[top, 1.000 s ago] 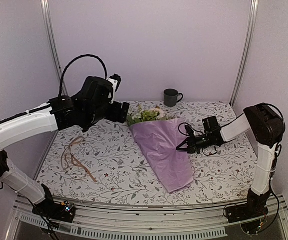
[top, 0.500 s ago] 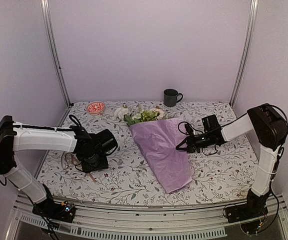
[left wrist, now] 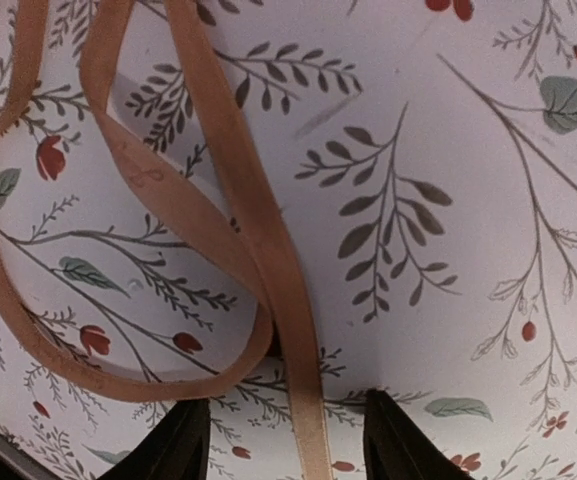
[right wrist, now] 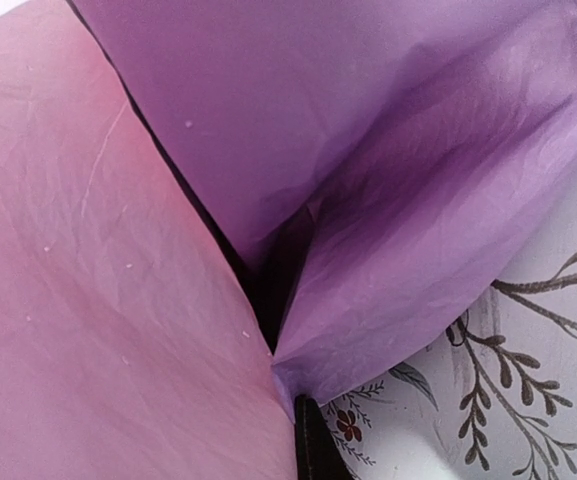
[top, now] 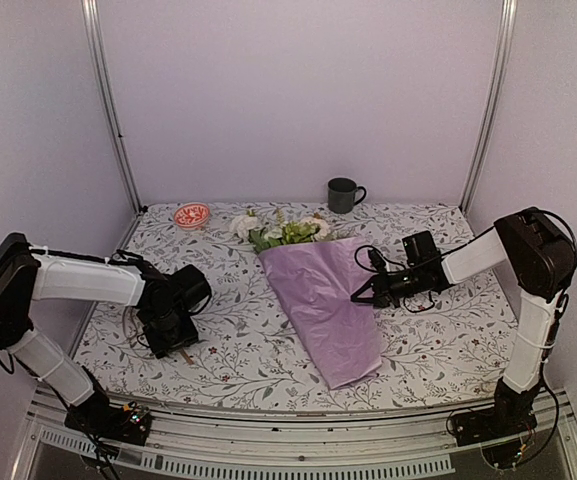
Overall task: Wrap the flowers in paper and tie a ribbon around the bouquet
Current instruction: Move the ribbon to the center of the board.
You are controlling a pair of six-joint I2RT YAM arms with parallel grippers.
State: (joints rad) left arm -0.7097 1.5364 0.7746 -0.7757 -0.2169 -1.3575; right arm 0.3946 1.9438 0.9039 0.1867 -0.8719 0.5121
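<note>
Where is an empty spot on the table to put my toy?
Bare cloth lies between the left gripper and the paper cone, on the near side of the right arm, and right of the mug. It's crowded at the back by the flowers and red bowl, and at the ribbon.

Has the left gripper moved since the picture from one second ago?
Yes. The left gripper has moved away from the mug, toward the near left part of the table, and down to the ribbon, which now lies between its fingers.
</note>
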